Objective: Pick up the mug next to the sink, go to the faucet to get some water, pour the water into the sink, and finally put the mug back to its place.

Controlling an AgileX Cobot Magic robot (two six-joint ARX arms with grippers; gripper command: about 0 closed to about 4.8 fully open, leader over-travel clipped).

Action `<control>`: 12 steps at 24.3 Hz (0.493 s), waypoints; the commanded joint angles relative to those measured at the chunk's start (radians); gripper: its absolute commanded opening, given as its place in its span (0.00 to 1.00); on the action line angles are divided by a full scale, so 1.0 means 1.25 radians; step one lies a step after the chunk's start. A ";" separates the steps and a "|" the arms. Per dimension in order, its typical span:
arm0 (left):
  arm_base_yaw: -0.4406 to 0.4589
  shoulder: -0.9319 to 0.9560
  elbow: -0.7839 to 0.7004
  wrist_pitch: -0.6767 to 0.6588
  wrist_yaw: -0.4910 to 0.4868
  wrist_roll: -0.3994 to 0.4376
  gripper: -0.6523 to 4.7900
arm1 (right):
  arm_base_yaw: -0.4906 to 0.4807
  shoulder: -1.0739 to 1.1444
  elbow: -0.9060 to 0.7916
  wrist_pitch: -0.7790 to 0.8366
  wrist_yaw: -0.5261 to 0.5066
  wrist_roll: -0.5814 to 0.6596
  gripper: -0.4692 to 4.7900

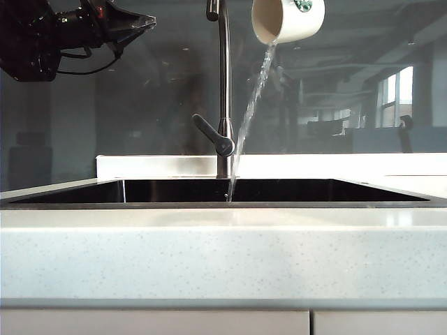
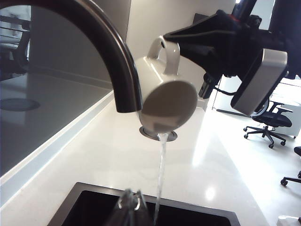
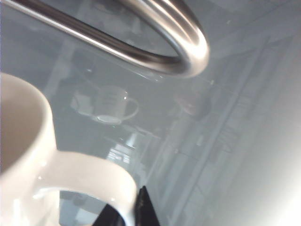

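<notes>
Three views split the scene between them. From the exterior view, the mug (image 1: 288, 19) hangs tipped at the top edge, right of the faucet (image 1: 223, 98), its upper part cut off, and the water (image 1: 250, 115) falls in a slanting stream into the sink (image 1: 209, 191), set in the pale counter (image 1: 223, 251); no gripper shows on the mug here, and only the dark bulk of the left arm (image 1: 63, 35) sits at upper left. The left wrist view supplies what that one lacks: the right gripper (image 2: 176, 40) is clamped on the mug's (image 2: 164, 101) handle, mouth turned down beside the faucet's (image 2: 110, 56) curved spout, water (image 2: 161, 174) streaming toward the sink's (image 2: 84, 202) dark corner. The left gripper (image 2: 130, 207) appears only as a blurred tip at the edge, probably closed with nothing in it. In the right wrist view, the mug (image 3: 28, 155) fills a corner, its handle (image 3: 94, 176) beside a dark fingertip (image 3: 141, 209), with the faucet (image 3: 155, 42) bend overhead; the stream and the basin are out of sight.
</notes>
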 commanded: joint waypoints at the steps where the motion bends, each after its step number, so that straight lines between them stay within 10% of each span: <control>1: 0.000 -0.007 0.002 0.002 0.003 -0.007 0.12 | 0.006 -0.020 0.012 0.097 -0.027 -0.028 0.08; 12: 0.000 -0.007 0.002 0.002 0.003 -0.019 0.12 | 0.006 -0.028 0.011 0.120 -0.032 -0.003 0.08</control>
